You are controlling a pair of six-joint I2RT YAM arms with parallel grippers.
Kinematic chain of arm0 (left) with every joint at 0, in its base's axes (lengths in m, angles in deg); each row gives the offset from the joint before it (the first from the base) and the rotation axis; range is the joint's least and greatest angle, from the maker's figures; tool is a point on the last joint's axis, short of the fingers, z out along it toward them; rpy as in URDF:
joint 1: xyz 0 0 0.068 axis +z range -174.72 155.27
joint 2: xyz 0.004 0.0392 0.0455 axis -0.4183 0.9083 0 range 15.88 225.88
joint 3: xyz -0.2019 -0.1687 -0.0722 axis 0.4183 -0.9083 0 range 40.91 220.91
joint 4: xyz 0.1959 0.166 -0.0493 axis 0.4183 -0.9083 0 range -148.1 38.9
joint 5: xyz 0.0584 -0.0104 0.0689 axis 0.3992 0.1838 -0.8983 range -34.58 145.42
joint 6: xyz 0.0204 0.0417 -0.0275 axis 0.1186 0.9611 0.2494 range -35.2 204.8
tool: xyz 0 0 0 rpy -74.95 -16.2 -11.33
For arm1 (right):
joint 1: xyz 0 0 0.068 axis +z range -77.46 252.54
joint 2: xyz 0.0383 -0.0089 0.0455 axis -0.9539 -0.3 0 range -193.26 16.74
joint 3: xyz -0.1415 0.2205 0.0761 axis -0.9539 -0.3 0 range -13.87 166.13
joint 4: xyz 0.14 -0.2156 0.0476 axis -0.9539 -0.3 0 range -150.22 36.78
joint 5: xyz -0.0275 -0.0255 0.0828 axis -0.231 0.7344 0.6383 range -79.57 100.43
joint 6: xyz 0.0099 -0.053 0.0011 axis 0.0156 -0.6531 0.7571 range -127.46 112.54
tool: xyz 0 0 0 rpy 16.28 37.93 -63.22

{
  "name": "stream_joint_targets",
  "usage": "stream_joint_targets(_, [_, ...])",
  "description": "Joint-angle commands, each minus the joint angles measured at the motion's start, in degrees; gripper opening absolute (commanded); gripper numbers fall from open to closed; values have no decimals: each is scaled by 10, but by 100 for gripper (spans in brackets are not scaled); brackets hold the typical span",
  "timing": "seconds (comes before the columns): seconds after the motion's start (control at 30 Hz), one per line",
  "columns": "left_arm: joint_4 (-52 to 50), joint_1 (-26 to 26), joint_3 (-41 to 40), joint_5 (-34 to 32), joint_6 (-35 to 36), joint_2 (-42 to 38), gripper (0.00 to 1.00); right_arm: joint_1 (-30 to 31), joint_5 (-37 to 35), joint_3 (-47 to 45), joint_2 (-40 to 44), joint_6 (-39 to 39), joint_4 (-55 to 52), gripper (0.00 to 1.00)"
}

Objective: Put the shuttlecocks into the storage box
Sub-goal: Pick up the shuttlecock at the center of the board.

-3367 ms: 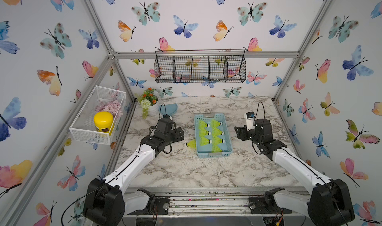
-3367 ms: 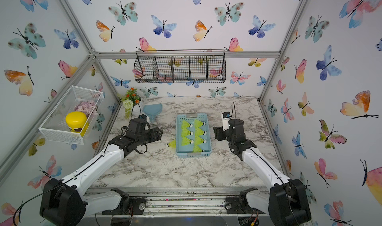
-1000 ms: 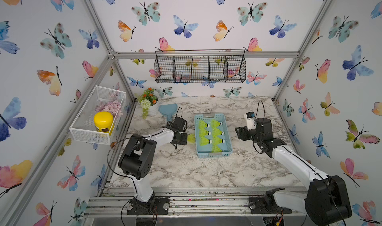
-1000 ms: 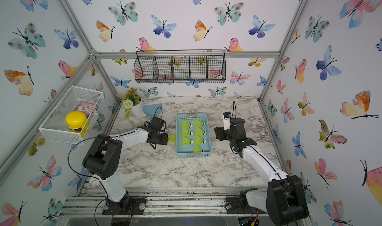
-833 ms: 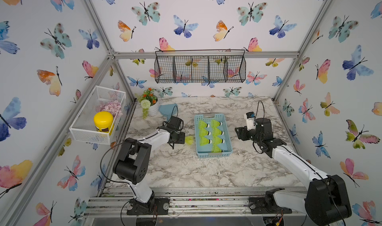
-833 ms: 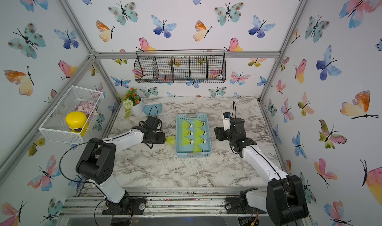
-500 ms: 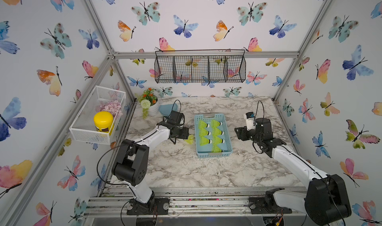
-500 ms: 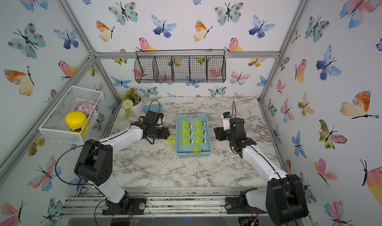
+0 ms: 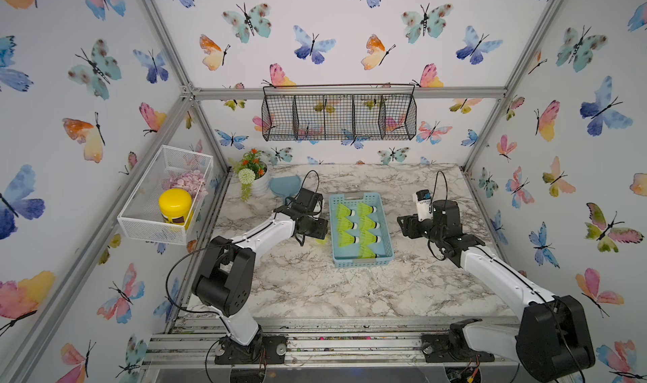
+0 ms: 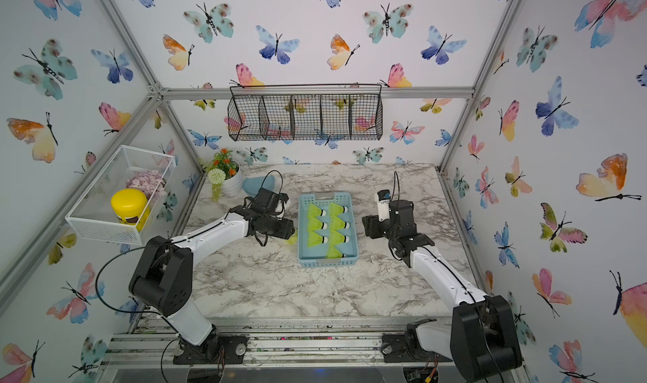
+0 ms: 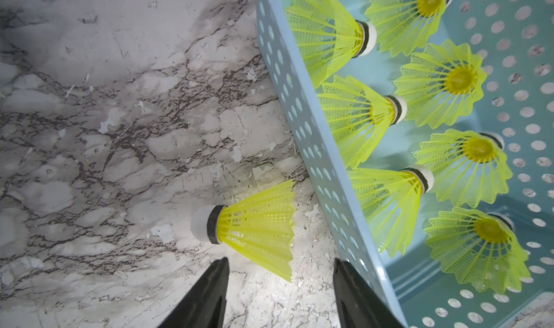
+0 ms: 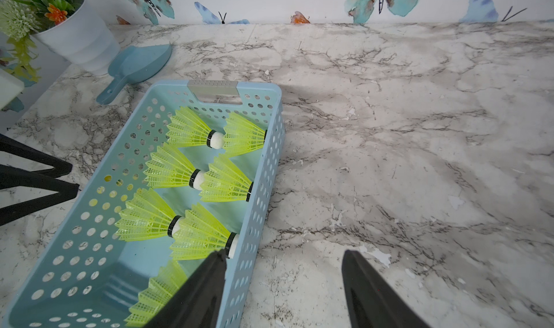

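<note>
One shuttlecock (image 11: 251, 230) lies on the surface (image 11: 120, 101) beside the storage box (image 11: 301, 116), just in front of the left gripper (image 11: 280, 263), whose jaws are apart.

Close beside shuttlecock (image 11: 254, 230): storage box (image 11: 302, 125) wall

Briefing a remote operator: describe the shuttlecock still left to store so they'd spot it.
Find the blue storage box mid-table. On the marble beside its long wall, before the left end effector, lies one shuttlecock. It alone is outside; the other shuttlecocks lie inside.
</note>
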Motion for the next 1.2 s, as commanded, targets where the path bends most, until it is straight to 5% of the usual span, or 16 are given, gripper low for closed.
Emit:
stream_joint_targets(0.0, [-14, -11, 15, -40, 22, 24, 58, -3, 3, 5, -3, 1, -9, 68])
stream_joint_targets(0.43, [-28, -22, 26, -140, 12, 60, 31, -3, 5, 10, -7, 0, -8, 68])
stream_joint_targets(0.73, [-9, -22, 7, -199, -13, 12, 0, -3, 7, 12, -7, 0, -8, 68])
stream_joint_targets(1.03, [-33, -21, 18, -239, -47, -70, 0, -3, 35, 11, -4, -20, -1, 68])
stream_joint_targets(1.17, [-26, -20, 27, -196, -62, -141, 0, -2, 117, -5, 6, -72, 44, 68])
